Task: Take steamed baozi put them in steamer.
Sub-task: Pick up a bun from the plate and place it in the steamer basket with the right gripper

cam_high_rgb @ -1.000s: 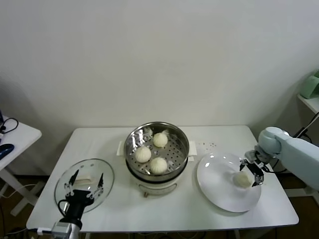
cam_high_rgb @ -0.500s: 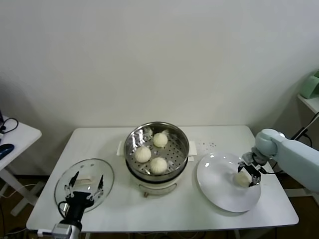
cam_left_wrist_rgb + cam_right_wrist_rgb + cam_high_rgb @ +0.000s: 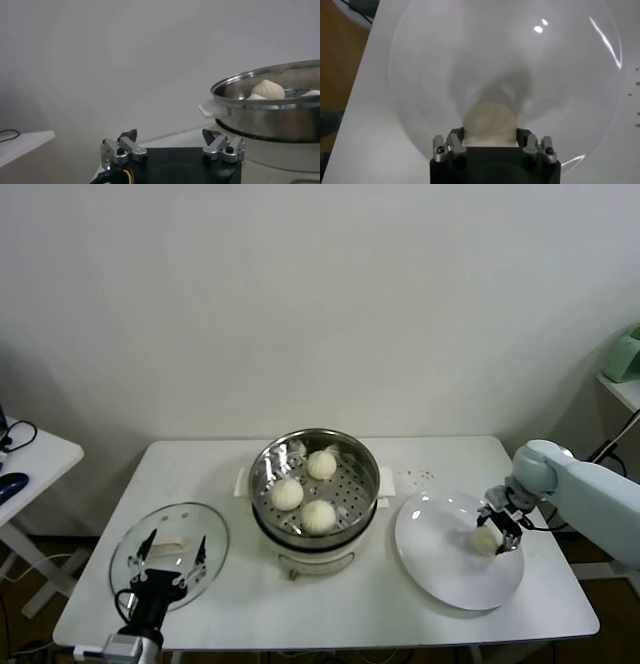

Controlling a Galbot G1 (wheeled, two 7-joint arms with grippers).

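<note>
The steel steamer (image 3: 368, 472) stands mid-table on its white base and holds three cream-white baozi (image 3: 318, 516). It also shows in the left wrist view (image 3: 280, 117), with a baozi (image 3: 268, 89) peeking over the rim. The fourth baozi (image 3: 484, 541) is on the white plate (image 3: 440, 569) at the right. My right gripper (image 3: 499, 526) is shut on it, and in the right wrist view the baozi (image 3: 490, 120) sits between the fingers of that gripper (image 3: 489, 133), just over the plate (image 3: 470, 60). My left gripper (image 3: 170, 552) is open and empty at the front left.
A round glass lid (image 3: 205, 524) lies flat at the table's front left, under my left gripper. A white side table (image 3: 30, 459) with a cable stands off to the left. A shelf with a green object (image 3: 625, 354) is at the far right.
My right gripper has closed in on the baozi on the plate. The left arm has not moved.
</note>
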